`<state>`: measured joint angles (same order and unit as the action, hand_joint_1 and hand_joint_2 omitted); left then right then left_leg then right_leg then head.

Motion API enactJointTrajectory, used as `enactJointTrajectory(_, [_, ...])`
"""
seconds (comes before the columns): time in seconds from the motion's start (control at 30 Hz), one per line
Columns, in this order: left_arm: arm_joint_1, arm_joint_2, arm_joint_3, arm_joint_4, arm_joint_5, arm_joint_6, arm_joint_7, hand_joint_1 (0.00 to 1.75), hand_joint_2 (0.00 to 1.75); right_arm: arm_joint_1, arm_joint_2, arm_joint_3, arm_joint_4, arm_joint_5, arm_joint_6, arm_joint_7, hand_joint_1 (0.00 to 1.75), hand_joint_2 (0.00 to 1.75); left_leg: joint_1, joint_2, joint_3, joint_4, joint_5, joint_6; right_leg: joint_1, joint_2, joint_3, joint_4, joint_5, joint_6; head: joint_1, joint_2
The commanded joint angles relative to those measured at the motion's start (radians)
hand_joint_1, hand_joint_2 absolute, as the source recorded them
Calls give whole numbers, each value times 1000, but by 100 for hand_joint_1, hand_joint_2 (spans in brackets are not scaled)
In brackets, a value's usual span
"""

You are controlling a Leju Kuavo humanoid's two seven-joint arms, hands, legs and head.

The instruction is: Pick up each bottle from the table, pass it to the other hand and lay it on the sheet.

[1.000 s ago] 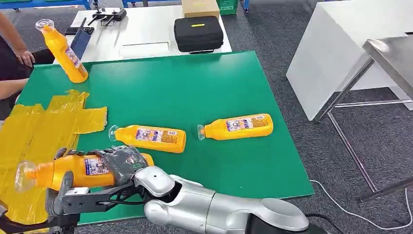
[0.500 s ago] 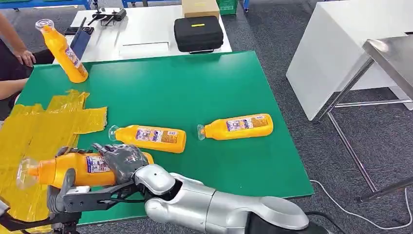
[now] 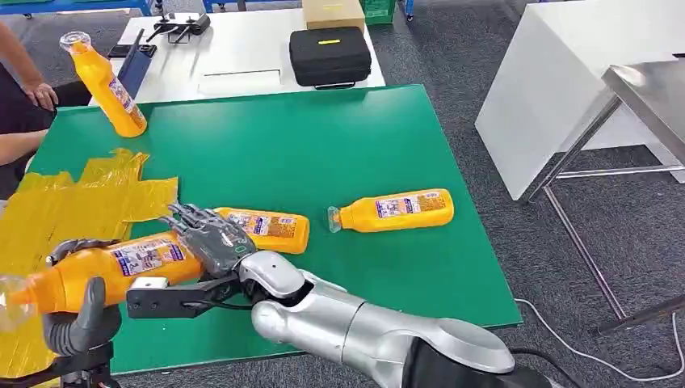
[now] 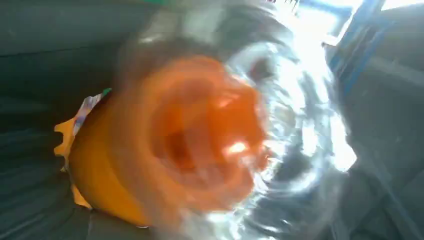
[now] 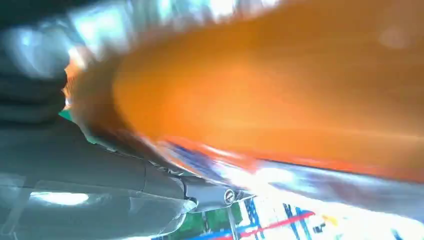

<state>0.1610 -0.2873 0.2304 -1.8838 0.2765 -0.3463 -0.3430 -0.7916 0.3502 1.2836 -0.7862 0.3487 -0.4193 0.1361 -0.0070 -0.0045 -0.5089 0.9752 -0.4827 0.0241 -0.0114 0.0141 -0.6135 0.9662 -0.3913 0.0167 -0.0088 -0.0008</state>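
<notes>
An orange bottle (image 3: pixel 121 265) with a clear cap hangs high over the yellow sheet (image 3: pixel 73 206), its cap toward the near left. My left hand (image 3: pixel 77 319) grips it near the neck, thumb below and fingers curled over the top. My right hand (image 3: pixel 212 241) lies at the bottle's base end with its fingers spread flat, holding nothing. The left wrist view has the blurred cap and neck of the bottle (image 4: pixel 200 140) close up. In the right wrist view the bottle's orange body (image 5: pixel 280 90) passes close by. Two more bottles (image 3: pixel 271 229) (image 3: pixel 396 208) lie on the green table (image 3: pixel 323 137).
Another orange bottle (image 3: pixel 105 81) stands tilted at the table's far left corner, near a person's arm (image 3: pixel 32 85). Behind the green table is a white table with a black case (image 3: pixel 329 55). A white table and a metal one stand to the right.
My right hand's fingers have opened out from the bottle and now lie spread. The bottle has swung with its cap end lower and further left, in my left hand's grip.
</notes>
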Motion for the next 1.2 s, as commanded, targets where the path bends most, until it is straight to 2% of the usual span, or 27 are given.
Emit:
enactJointTrajectory(0.03, [-18, -40, 84, -87, -289, 177, -116, 175, 175, 63, -4, -407, -66, 243, 34, -112, 0, 0, 2, -1, 0, 1, -1, -2, 2, -2, 1, 0, -1, -1, 0, 0])
enactJointTrajectory(0.07, [-20, -40, 78, -95, -411, 256, -153, 175, 175, 101, -6, -481, -129, 293, 65, -137, 0, 0, 3, -2, 2, 1, -2, -2, 3, -3, 3, 0, -2, -1, -1, 0])
enactJointTrajectory(0.1, [-23, -44, 80, -101, -500, 332, -175, 175, 175, 117, -10, -510, -166, 317, 77, -144, 0, 0, 2, -3, 1, 1, -1, -2, 3, -4, 2, 0, -1, -1, 0, 0])
enactJointTrajectory(0.13, [-21, -41, 73, -101, -504, 337, -175, 175, 175, 122, -13, -523, -183, 328, 91, -143, 0, 0, 2, -2, 0, 1, -1, -1, 2, -3, 1, 0, -1, -1, 0, 0])
enactJointTrajectory(0.17, [-30, -33, 71, -93, -635, 446, -190, 175, 175, 138, -11, -567, -227, 340, 122, -149, 0, 0, 3, -3, 1, 1, -2, -2, 3, -4, 3, 0, -2, -1, 0, 0])
enactJointTrajectory(0.2, [-40, -18, 55, -74, -669, 488, -186, 175, 175, 144, -10, -595, -252, 349, 150, -151, 0, 0, 1, -3, 0, 1, -1, -1, 1, -3, 1, 0, -1, 0, 0, 0])
enactJointTrajectory(0.33, [-66, 18, 47, -7, -667, 521, -177, 175, 175, 150, -10, -645, -274, 362, 176, -152, 0, 0, 2, -4, 1, 1, 0, -2, 2, -5, 3, 0, -1, -1, 0, 0])
enactJointTrajectory(0.4, [-77, 38, 21, 26, -776, 633, -197, 175, 175, 157, -11, -676, -282, 370, 184, -157, 0, 0, 3, -5, 3, 1, -1, -4, 4, -7, 5, -1, -2, -1, 0, 0])
enactJointTrajectory(0.5, [-129, 75, -66, 170, -1082, 845, -157, 175, 175, 177, -34, -706, -310, 367, 179, -159, 0, 0, 1, -5, 2, -1, 1, -2, 2, -6, 4, -1, -1, -1, 0, 0])
enactJointTrajectory(0.63, [-213, 126, -168, 451, -1309, 1036, -77, 175, 175, 238, -59, -720, -362, 369, 172, -174, 0, 0, -1, -11, 5, -3, 2, -2, 1, -12, 7, -3, -2, -1, 0, 0])
enactJointTrajectory(0.67, [-229, 122, -144, 513, -1472, 1044, -40, 175, 175, 253, -60, -720, -371, 373, 172, -182, 0, 0, -1, -11, 5, -3, 2, -2, 1, -11, 7, -3, -1, 0, 0, 0])
enactJointTrajectory(0.73, [-229, 122, -144, 513, -1472, 1044, -40, 175, 175, 253, -60, -720, -371, 373, 172, -182, 0, 0, -1, -9, 7, -4, 2, -2, 1, -10, 8, -4, -1, -1, 0, 0])
enactJointTrajectory(0.77, [-239, 87, -75, 545, -1636, 1044, -39, 175, 175, 261, -56, -709, -369, 375, 175, -187, 0, 0, -1, -5, 4, -2, 1, -1, 0, -5, 4, -2, 0, 0, 0, 0])
enactJointTrajectory(0.83, [-248, 93, -89, 571, -1639, 1044, -21, 175, 175, 267, -51, -714, -372, 383, 179, -198, 0, 0, 0, -3, 6, -2, 0, -2, 1, -4, 6, -3, 0, 0, 0, 0])
enactJointTrajectory(0.93, [-280, 98, -33, 711, -1764, 1044, -13, 175, 175, 259, -54, -696, -352, 371, 170, -204, 0, 0, 0, -4, 6, -3, 1, -2, 1, -5, 7, -3, -1, 0, -1, 0])
enactJointTrajectory(1.03, [-280, 98, -33, 711, -1764, 1044, -13, 175, 175, 259, -54, -696, -352, 371, 170, -204, 0, 0, 0, -2, 5, -2, 0, -2, 1, -3, 5, -2, 0, 0, 0, 0])
enactJointTrajectory(1.17, [-292, 164, -111, 810, -1847, 1044, 135, 175, 175, 272, -63, -673, -360, 357, 164, -207, 0, 0, 0, -3, 4, -1, 0, -2, 1, -4, 4, -2, 0, 0, 0, 0])
enactJointTrajectory(1.2, [-301, 222, -198, 853, -1847, 1044, 236, 175, 175, 282, -66, -672, -370, 356, 168, -207, 0, 0, -1, -2, 4, -2, 0, -1, 1, -3, 3, -2, 0, 0, 0, 0])
